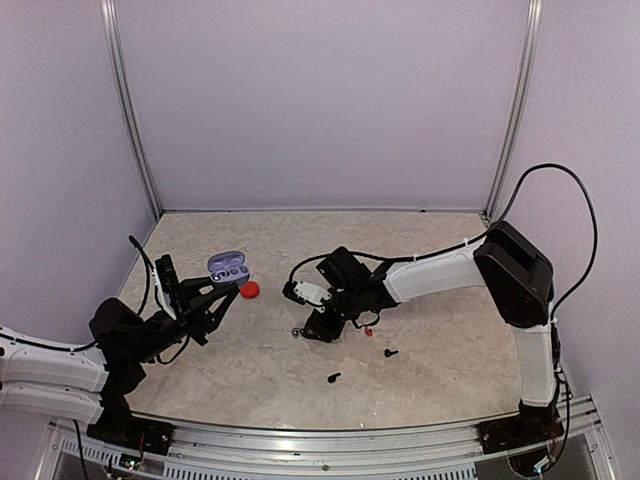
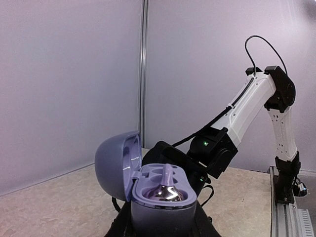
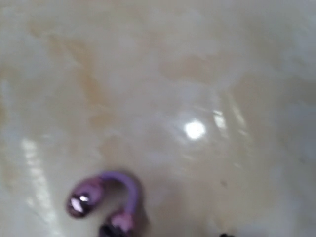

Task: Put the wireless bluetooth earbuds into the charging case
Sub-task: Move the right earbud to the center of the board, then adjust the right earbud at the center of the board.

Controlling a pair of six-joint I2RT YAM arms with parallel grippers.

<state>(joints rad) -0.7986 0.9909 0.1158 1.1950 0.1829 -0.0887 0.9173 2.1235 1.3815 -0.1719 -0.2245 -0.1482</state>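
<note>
My left gripper (image 1: pixel 226 284) is shut on an open lilac charging case (image 1: pixel 228 266) and holds it above the table at the left. In the left wrist view the case (image 2: pixel 160 207) stands upright with its lid swung back. One shiny silvery-lilac earbud (image 2: pixel 167 190) sits in it, and the other socket looks empty. My right gripper (image 1: pixel 320 325) is low over the table in the middle. A second silvery earbud (image 1: pixel 297 331) lies beside it, and it shows blurred in the right wrist view (image 3: pixel 106 197). Only the tips of the right fingers show there.
A small red rounded case (image 1: pixel 249 290) lies on the table just right of the held case. A red earbud (image 1: pixel 368 330) and two black earbuds (image 1: pixel 390 352) (image 1: pixel 333 378) lie near the right gripper. Walls close in the table at the back and sides.
</note>
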